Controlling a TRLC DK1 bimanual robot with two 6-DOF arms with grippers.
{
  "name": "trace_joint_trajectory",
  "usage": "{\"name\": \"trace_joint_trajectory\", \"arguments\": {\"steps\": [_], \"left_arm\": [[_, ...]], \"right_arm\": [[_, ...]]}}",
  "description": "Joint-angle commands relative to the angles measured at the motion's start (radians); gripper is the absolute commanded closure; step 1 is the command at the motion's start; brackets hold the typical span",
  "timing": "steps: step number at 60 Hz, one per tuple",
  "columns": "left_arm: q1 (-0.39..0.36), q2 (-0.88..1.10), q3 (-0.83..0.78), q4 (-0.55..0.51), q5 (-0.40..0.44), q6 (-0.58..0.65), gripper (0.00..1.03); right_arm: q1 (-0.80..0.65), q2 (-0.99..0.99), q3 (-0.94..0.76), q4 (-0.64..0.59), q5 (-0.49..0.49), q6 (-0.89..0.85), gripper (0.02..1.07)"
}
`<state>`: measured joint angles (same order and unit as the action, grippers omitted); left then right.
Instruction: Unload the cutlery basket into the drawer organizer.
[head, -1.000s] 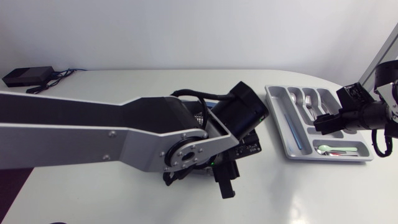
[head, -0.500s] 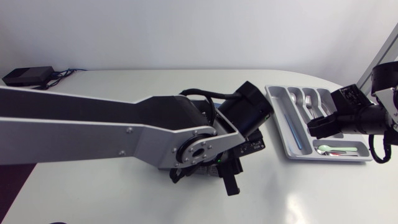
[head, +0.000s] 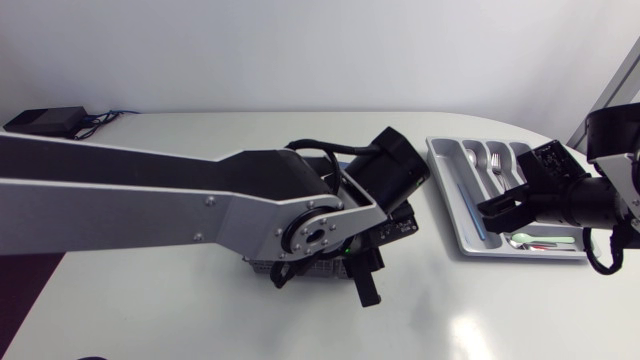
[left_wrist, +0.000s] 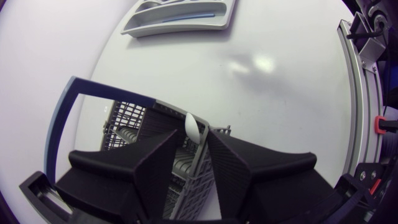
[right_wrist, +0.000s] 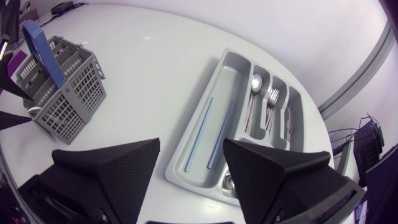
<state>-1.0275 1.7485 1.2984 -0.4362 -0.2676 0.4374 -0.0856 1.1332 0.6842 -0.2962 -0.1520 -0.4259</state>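
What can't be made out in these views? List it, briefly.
Cutlery basket: head view, left arm covers nearly all; contents unseen.
White utensil: left wrist view, only its tip shows above the basket; type unclear.
Drawer organizer: head view, right gripper hides part of its compartments.

White table (head: 200, 135) with a soft glare patch (head: 468, 335), small black box (head: 45, 122) at its far-left corner.

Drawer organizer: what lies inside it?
Two blue sticks lie in the long compartment, a spoon and a fork in the next ones. The right tool hides part of the near end.
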Motion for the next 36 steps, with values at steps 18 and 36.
{"name": "trace_joint_trajectory", "arguments": {"steps": [18, 36], "left_arm": [[0.009, -0.004, 0.045, 0.021, -0.010, -0.042, 0.67], [0.006, 0.025, 0.039, 0.048, -0.036, -0.040, 0.70]], "right_arm": [[0.010, -0.010, -0.040, -0.006, 0.015, 0.018, 0.32], [0.010, -0.010, -0.045, 0.003, 0.015, 0.016, 0.32]]}}
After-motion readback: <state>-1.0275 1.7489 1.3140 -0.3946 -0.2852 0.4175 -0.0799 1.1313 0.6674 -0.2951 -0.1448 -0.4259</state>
